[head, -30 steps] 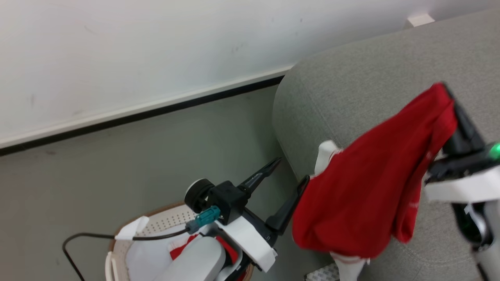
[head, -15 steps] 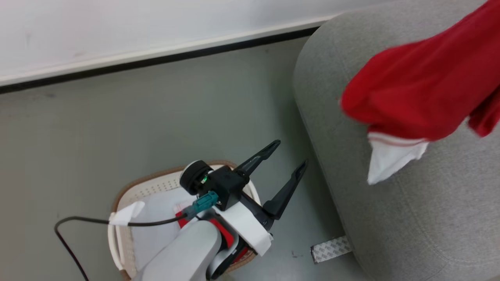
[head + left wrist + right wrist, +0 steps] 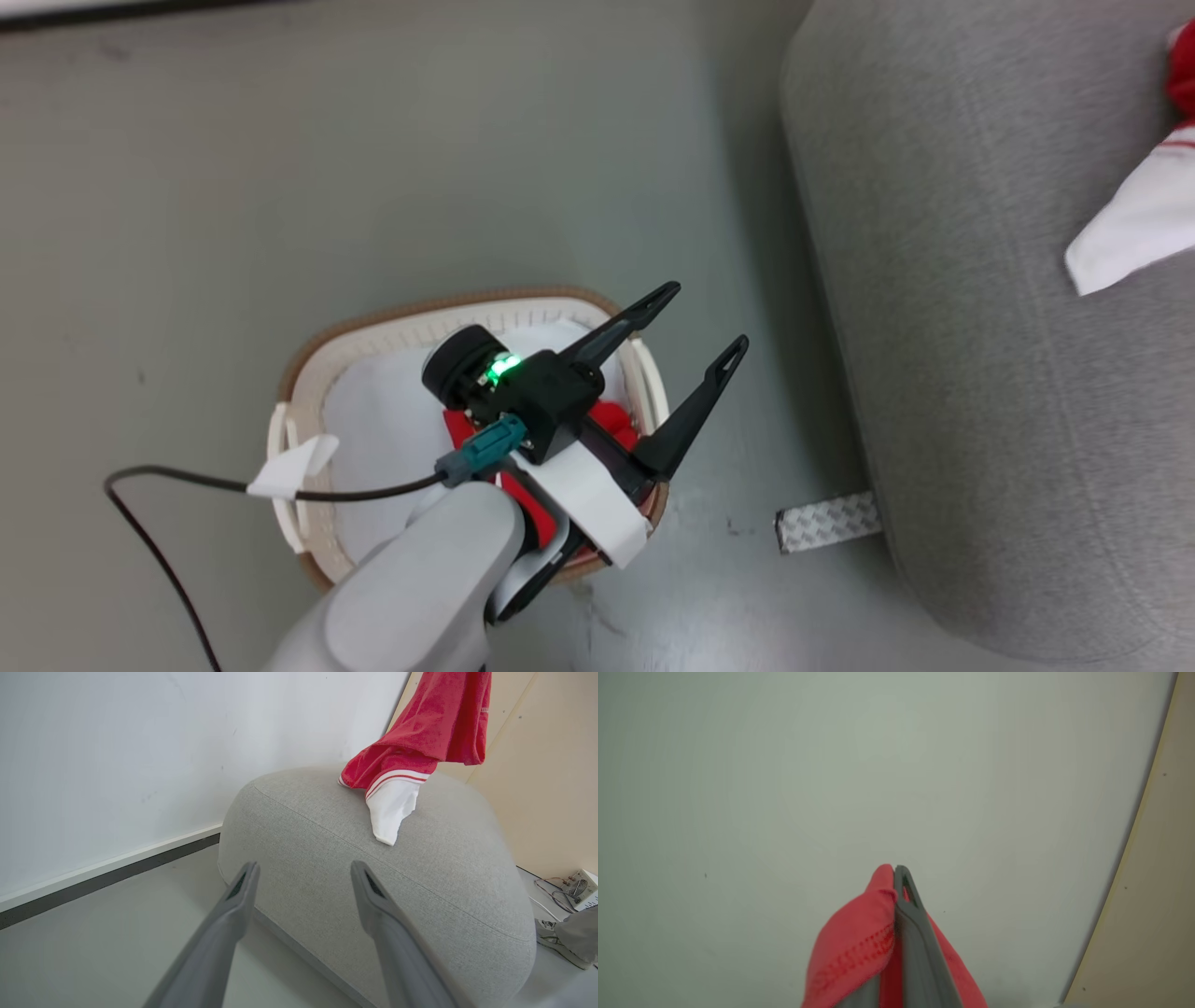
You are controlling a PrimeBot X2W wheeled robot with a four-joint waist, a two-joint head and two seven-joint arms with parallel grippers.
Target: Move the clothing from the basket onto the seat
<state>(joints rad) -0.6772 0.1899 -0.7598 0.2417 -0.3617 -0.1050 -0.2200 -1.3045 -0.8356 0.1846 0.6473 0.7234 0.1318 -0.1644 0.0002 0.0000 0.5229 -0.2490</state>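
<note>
Head camera has tipped down — the basket [image 3: 392,315] now sits whole in frame, the left gripper [image 3: 708,315] above it, fingers spread wide and empty. Left wrist view catches the clothing [image 3: 420,732] hanging, its white end touching the seat [image 3: 444,882] — right wrist view shows the right gripper [image 3: 896,877] clamped on red fabric.

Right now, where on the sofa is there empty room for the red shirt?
The seat is bare from its rounded near edge up to the white flap of the hanging clothing. The floor beyond the basket is bare too. The basket is crowded: red cloth and the robot's arm above it.
</note>
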